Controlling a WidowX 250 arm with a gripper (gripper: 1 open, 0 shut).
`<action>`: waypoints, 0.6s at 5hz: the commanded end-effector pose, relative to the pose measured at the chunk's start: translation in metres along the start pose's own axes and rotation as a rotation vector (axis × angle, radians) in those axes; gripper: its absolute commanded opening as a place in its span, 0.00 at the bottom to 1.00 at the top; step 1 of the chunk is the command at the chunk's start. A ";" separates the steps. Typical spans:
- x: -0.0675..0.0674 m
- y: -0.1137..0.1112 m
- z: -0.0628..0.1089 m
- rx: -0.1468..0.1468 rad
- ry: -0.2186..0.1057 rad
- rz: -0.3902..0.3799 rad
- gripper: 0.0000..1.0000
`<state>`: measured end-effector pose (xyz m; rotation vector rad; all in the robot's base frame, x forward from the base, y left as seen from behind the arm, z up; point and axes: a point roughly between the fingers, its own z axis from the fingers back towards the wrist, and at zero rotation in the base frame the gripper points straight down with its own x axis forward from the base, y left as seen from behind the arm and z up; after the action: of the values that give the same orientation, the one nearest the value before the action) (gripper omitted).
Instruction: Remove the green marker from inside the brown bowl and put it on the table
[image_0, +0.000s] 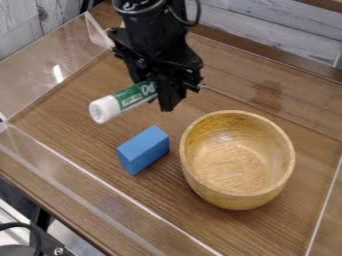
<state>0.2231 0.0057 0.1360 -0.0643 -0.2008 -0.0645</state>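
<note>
The green marker (123, 101), white with a green label band, hangs tilted above the table (80, 110), its white cap pointing down-left. My gripper (167, 93) is shut on its right end. The black arm rises behind it toward the top of the view. The brown bowl (238, 158) sits to the lower right with nothing inside it. The marker is left of the bowl and above the blue block.
A blue rectangular block (143, 149) lies on the table just left of the bowl, under the marker. Low clear acrylic walls (40, 60) edge the tabletop on the left and front.
</note>
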 end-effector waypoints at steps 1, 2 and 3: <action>0.009 0.004 0.002 0.008 -0.049 0.013 0.00; 0.011 0.007 -0.003 0.011 -0.060 0.015 0.00; 0.013 0.010 -0.009 0.016 -0.066 0.018 0.00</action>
<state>0.2337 0.0105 0.1215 -0.0594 -0.2307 -0.0445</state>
